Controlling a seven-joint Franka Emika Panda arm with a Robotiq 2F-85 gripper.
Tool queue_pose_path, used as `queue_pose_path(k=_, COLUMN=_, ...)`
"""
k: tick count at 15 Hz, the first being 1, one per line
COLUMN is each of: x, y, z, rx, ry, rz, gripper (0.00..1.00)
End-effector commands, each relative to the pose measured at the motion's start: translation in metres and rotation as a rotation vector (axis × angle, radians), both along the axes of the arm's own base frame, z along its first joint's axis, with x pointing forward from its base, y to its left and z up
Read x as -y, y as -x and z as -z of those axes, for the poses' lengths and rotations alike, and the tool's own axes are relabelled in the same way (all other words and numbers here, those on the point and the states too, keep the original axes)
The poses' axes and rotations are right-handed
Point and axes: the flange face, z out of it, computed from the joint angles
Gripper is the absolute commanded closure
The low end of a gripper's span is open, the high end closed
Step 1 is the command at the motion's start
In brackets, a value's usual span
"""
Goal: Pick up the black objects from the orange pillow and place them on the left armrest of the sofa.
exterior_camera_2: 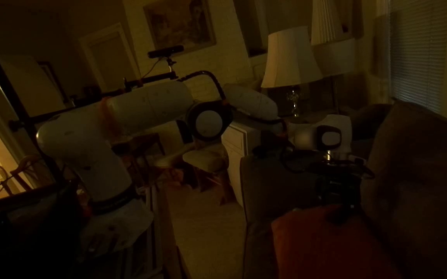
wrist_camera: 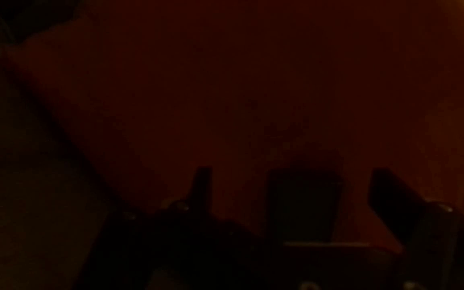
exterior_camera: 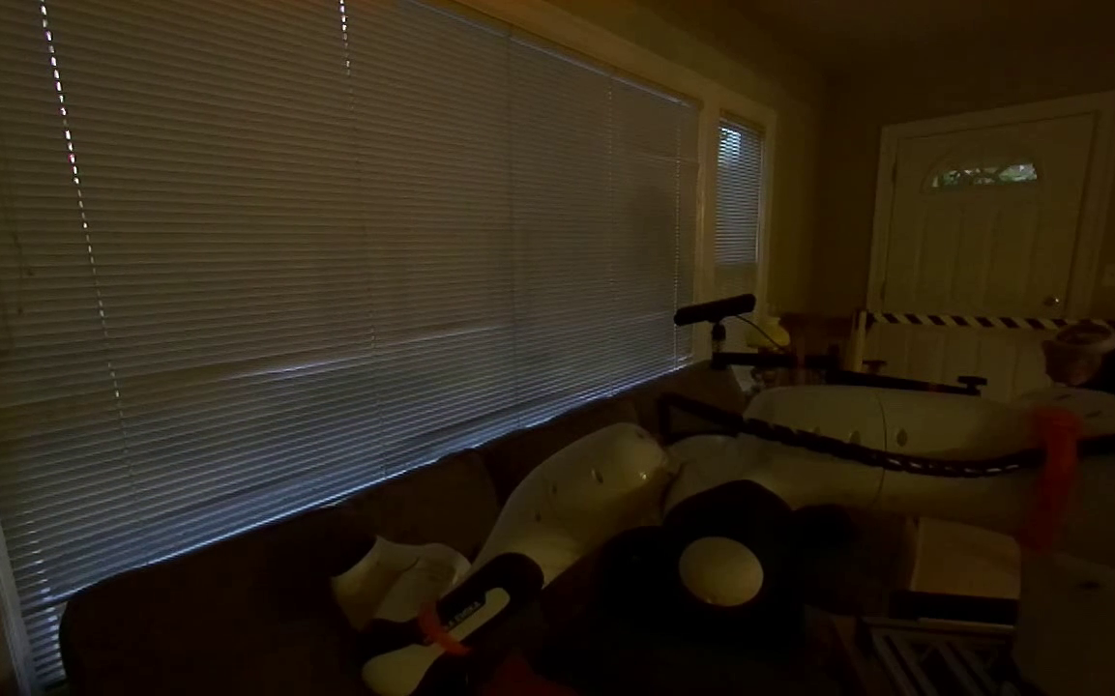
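In the wrist view, right of centre in the lower half, a black object (wrist_camera: pixel 304 205) lies on the orange pillow (wrist_camera: pixel 232 100); it looks nearly rectangular, with a straight upper edge and a dull, faintly greenish face. The gripper (wrist_camera: pixel 292 170) stands wide, one finger on each side of it, with pillow showing in both gaps. The object's lower end is hidden behind the gripper's body. In an exterior view the pillow, lower right on the dark brown sofa (exterior_camera_2: pixel 421 166), runs off the bottom edge; object and fingers cannot be told apart in the gloom there.
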Motion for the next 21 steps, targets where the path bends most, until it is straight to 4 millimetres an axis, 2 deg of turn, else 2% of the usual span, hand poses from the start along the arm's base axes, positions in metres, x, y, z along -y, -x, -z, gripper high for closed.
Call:
queue_pose_path(k=1, x=-0.002, y=0.006, z=0.012, rx=-0.006, ry=-0.016, rz=-0.004, gripper=0.00)
queue_pose_path(k=6, x=-0.007, y=0.013, z=0.029, rx=0.014, ry=-0.061, rz=-0.018, gripper=0.00)
queue_pose_path(k=14, x=-0.026, y=0.001, z=0.031, rx=0.131, ry=-0.060, rz=-0.051, gripper=0.00)
queue_pose_path(k=21, x=-0.005, y=0.011, z=0.037, rx=0.118, ry=-0.068, rz=0.035, gripper=0.00)
